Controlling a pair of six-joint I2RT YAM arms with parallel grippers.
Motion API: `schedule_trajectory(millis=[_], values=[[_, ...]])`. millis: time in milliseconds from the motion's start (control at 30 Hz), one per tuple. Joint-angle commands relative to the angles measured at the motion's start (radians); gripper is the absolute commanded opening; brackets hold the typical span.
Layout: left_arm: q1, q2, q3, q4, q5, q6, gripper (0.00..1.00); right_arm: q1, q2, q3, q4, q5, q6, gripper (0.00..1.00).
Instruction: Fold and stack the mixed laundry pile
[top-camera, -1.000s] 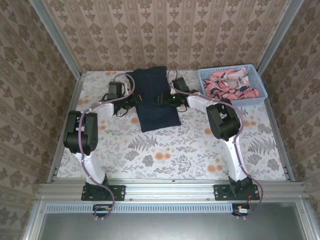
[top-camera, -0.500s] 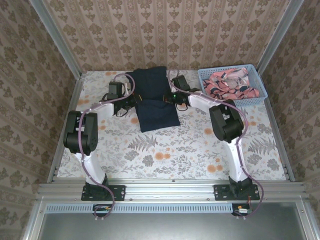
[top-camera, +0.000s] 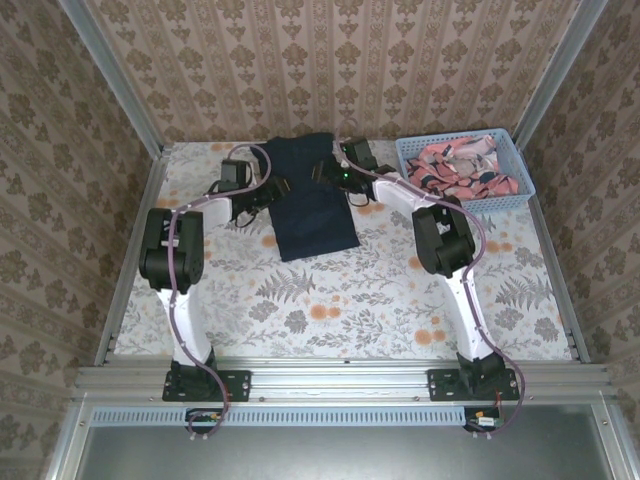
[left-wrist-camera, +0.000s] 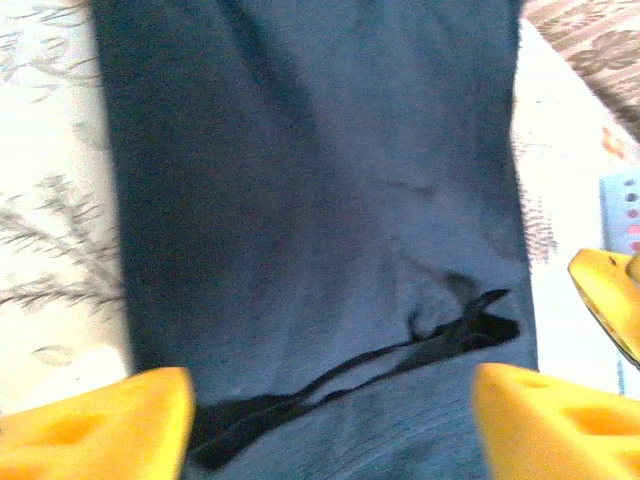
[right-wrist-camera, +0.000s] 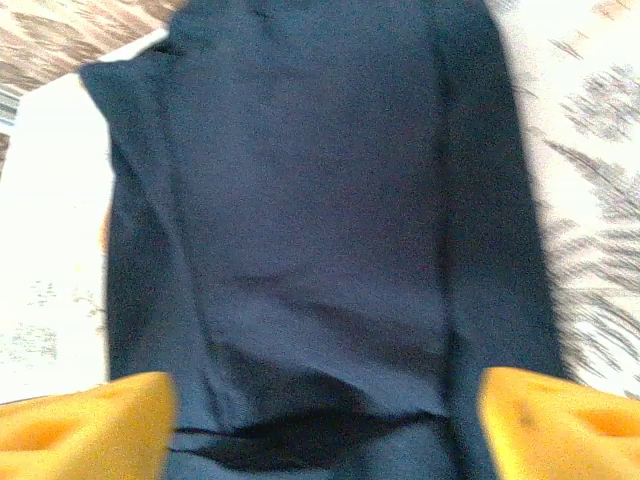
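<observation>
Floral-print counter (top-camera: 330, 300) sits inside damask-papered walls. The dark navy T-shirt (top-camera: 312, 205) lies toward the back centre as a long folded strip. The pink patterned garment (top-camera: 462, 165) is heaped in the light blue basket (top-camera: 500, 201) at the back right.

Both arms reach forward with elbows raised and forearms angled inward, so the wrists flank the shirt's far half. The left gripper (left-wrist-camera: 330, 410) and right gripper (right-wrist-camera: 325, 410) both stand wide and hold nothing, with flat cloth between their yellow fingers.

The step in hand looks like a crosswise fold of the strip. To do it well, each gripper should pinch one corner of the same end through all layers. Both should then lift evenly and lay that end edge to edge on the other without dragging the strip askew.
</observation>
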Motion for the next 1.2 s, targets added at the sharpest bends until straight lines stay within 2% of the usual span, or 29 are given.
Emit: schedule_trajectory(millis=[0, 133, 200, 233, 267, 367, 400, 433, 467, 533, 600, 733, 833, 1000, 1167], values=[[-0.014, -0.115, -0.027, -0.071, -0.091, 0.074, 1.00, -0.008, -0.120, -0.086, 0.012, 0.038, 0.009, 1.00], [-0.041, -0.244, -0.132, -0.062, -0.064, 0.056, 0.99, 0.002, -0.288, -0.276, 0.015, -0.002, -0.022, 1.00], [-0.066, -0.300, -0.198, -0.025, -0.023, 0.028, 0.85, 0.010, -0.373, -0.390, 0.025, -0.017, -0.038, 0.98], [-0.080, -0.324, -0.231, -0.008, -0.001, 0.006, 0.72, 0.015, -0.414, -0.451, 0.035, -0.027, -0.042, 0.92], [-0.095, -0.344, -0.266, 0.024, 0.025, -0.021, 0.57, 0.019, -0.448, -0.505, 0.040, -0.036, -0.040, 0.80], [-0.152, -0.359, -0.355, 0.130, 0.087, -0.114, 0.15, 0.032, -0.501, -0.628, 0.072, -0.089, 0.001, 0.31], [-0.170, -0.352, -0.370, 0.143, 0.095, -0.133, 0.04, 0.041, -0.509, -0.658, 0.094, -0.101, 0.014, 0.18], [-0.195, -0.342, -0.380, 0.149, 0.092, -0.148, 0.00, 0.053, -0.510, -0.683, 0.109, -0.096, 0.027, 0.04], [-0.217, -0.328, -0.388, 0.154, 0.085, -0.156, 0.00, 0.067, -0.505, -0.697, 0.111, -0.089, 0.036, 0.00], [-0.245, -0.295, -0.394, 0.155, 0.075, -0.164, 0.00, 0.084, -0.472, -0.703, 0.114, -0.094, 0.058, 0.00], [-0.246, -0.269, -0.403, 0.160, 0.055, -0.171, 0.00, 0.085, -0.432, -0.708, 0.123, -0.099, 0.099, 0.00], [-0.246, -0.239, -0.430, 0.128, -0.028, -0.154, 0.00, 0.067, -0.405, -0.750, 0.133, -0.028, 0.147, 0.00], [-0.246, -0.203, -0.458, 0.111, -0.076, -0.140, 0.00, 0.057, -0.380, -0.758, 0.097, -0.033, 0.162, 0.00], [-0.246, -0.140, -0.522, 0.168, -0.007, -0.193, 0.00, 0.070, -0.403, -0.869, 0.145, -0.058, 0.232, 0.00], [-0.306, -0.264, -0.621, 0.083, 0.015, -0.188, 0.00, 0.102, -0.544, -1.029, 0.118, -0.013, 0.250, 0.01]])
